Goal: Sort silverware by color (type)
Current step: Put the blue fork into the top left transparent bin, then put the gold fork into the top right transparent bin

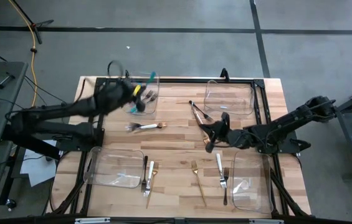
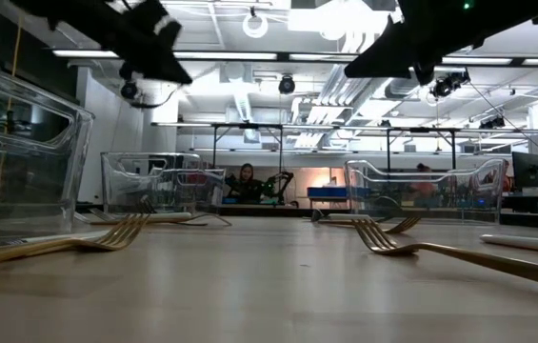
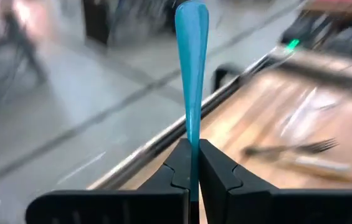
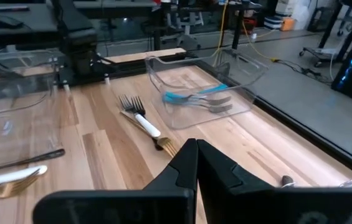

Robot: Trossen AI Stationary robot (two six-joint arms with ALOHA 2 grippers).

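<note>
STEP: left gripper clamps teal-handled utensil above far-left bin | RIGHT: right gripper closed, empty, mid-table | NEXT: lower, release among the teal pieces.

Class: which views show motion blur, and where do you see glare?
Left wrist view: the room and table behind the teal handle are smeared. High view: the left gripper blurs. Low view: ceiling lights glare; the near gold fork is soft.
</note>
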